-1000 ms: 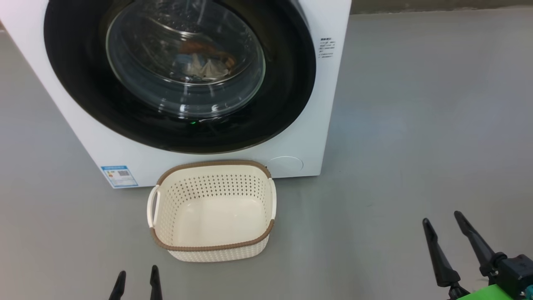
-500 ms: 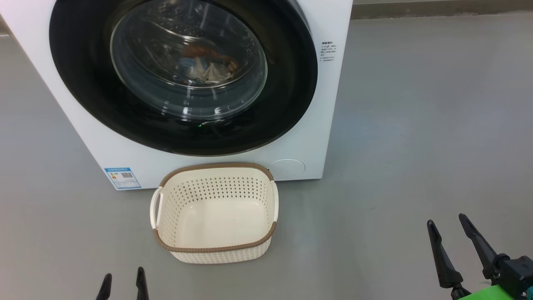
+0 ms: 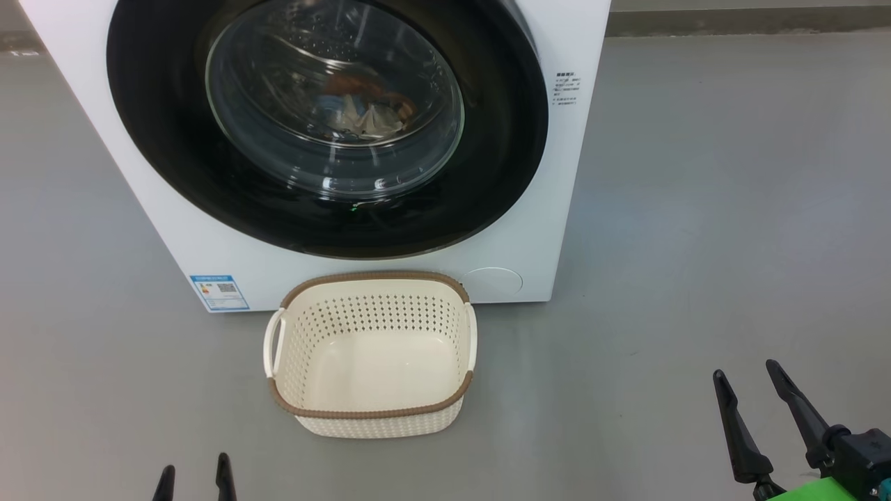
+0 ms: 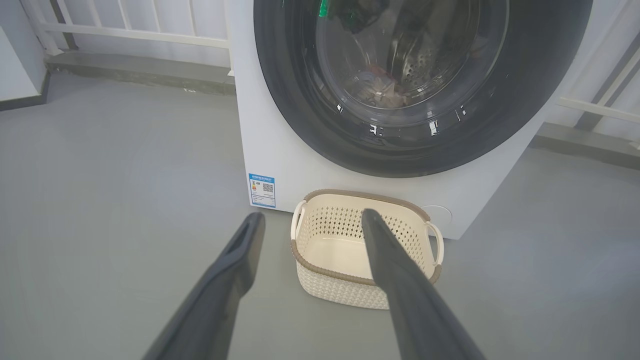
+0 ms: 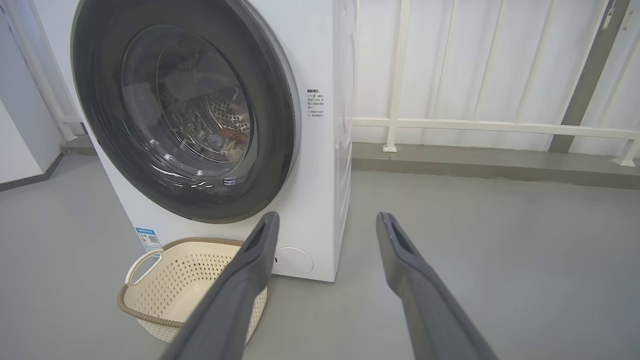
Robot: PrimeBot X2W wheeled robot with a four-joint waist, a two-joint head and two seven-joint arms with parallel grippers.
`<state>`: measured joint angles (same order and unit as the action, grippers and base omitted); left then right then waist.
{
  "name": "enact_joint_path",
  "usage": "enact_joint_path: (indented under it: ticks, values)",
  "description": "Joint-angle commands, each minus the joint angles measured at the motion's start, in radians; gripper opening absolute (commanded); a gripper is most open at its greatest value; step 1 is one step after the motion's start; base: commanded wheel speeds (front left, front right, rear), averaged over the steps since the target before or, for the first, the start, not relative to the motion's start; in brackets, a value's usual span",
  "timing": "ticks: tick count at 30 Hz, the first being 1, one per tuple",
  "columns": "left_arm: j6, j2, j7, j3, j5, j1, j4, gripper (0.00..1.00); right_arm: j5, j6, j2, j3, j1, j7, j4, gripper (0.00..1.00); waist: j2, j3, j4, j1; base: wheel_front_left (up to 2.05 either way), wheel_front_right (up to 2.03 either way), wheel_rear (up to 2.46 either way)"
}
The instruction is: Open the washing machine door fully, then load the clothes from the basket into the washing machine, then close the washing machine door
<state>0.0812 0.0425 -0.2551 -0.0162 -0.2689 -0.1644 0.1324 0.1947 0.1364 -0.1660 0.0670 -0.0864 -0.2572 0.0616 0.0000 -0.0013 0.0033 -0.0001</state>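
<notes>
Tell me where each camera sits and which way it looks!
Head view: on the robot's head, looking forward and down at the shut washing machine door and empty basket; left gripper and right gripper at the bottom.
Left wrist view: low on the left arm, facing the washing machine front; own fingers point toward the basket.
Right wrist view: low on the right arm, facing the washing machine from the right; own fingers show.
Shared: door and basket.
</notes>
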Motion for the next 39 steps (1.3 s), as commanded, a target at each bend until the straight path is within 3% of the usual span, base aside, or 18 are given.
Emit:
enact_joint_path:
  ticks: [1,4,5,13,17,22,39]
  values:
    - [0.005,0.008,-0.007,0.038,0.008,0.017,-0.021,1.0,0.005,-0.006,-0.017,-0.023,0.019,-0.005,-0.019,1.0,0.0,0.0,0.002,0.0001,0.0,0.0,0.0]
    - [0.005,0.008,-0.007,0.039,0.0,0.016,-0.023,1.0,0.006,-0.006,-0.016,-0.023,0.021,-0.005,-0.019,1.0,0.0,0.0,0.005,0.0001,0.0,0.0,0.0]
    - [0.001,0.0,0.0,0.002,-0.007,0.0,0.0,0.0,0.0,0.0,0.0,0.0,0.0,0.0,0.003,0.0,0.0,0.0,0.006,0.0001,0.0,0.0,0.0]
    - [-0.003,-0.011,0.011,-0.001,-0.038,0.007,0.051,0.0,0.031,0.0,0.021,-0.002,0.002,0.008,0.06,0.0,0.0,0.0,0.007,0.0003,0.0,0.0,0.0]
    - [-0.01,-0.01,0.023,0.003,-0.081,0.015,0.052,0.0,0.078,0.0,0.023,-0.001,0.007,0.02,0.063,0.0,0.0,-0.002,0.006,0.0023,0.0,0.0,0.0]
    - [-0.018,-0.01,0.036,0.008,-0.134,0.025,0.054,0.0,0.135,0.0,0.027,0.0,0.015,0.034,0.069,0.0,0.0,0.0,0.006,0.0002,0.0,0.0,0.0]
    - [-0.047,-0.007,0.086,0.026,-0.315,0.063,0.063,0.0,0.329,-0.001,0.038,0.005,0.043,0.082,0.086,0.0,0.0,0.001,0.004,0.0001,0.0,0.0,0.0]
